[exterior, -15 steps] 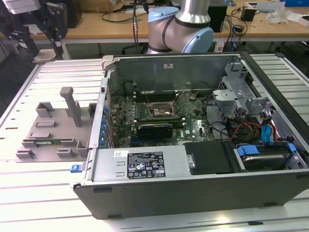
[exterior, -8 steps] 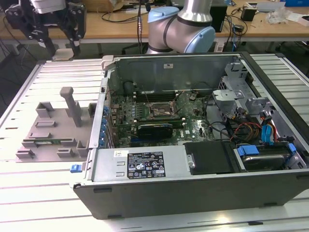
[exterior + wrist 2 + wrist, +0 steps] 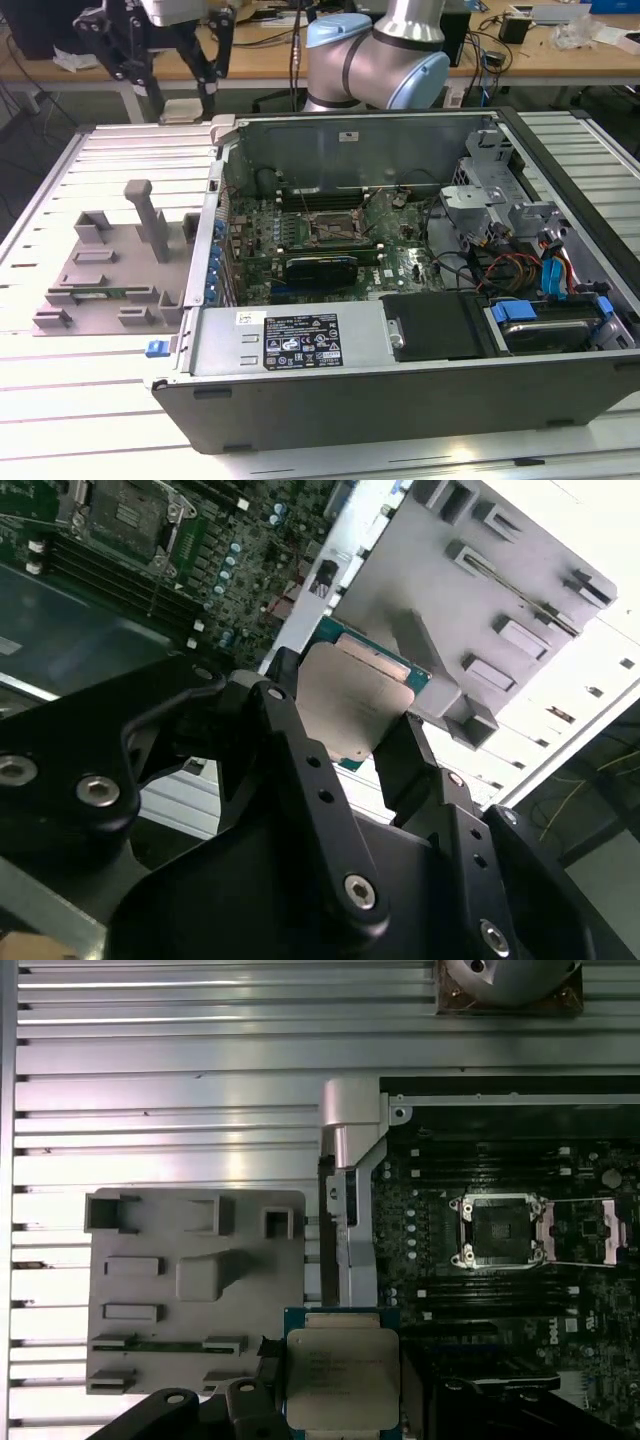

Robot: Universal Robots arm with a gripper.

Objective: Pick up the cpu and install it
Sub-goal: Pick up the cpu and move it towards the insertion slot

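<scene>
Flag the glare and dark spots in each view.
First wrist view: glare streaks the ribbed table, the cpu evenly lit. Second wrist view: table washes out white, the claw nearly black. Exterior view: the case interior sits in shade.

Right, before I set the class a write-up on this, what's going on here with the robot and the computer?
The robot arm's gripper has its jaws closed on the cpu, holding it clear of the table by the edge of the grey parts tray, beside the open computer case. On the motherboard inside, the socket is empty, with its metal frame flipped open to one side. So the cpu is picked up but not yet installed.
</scene>
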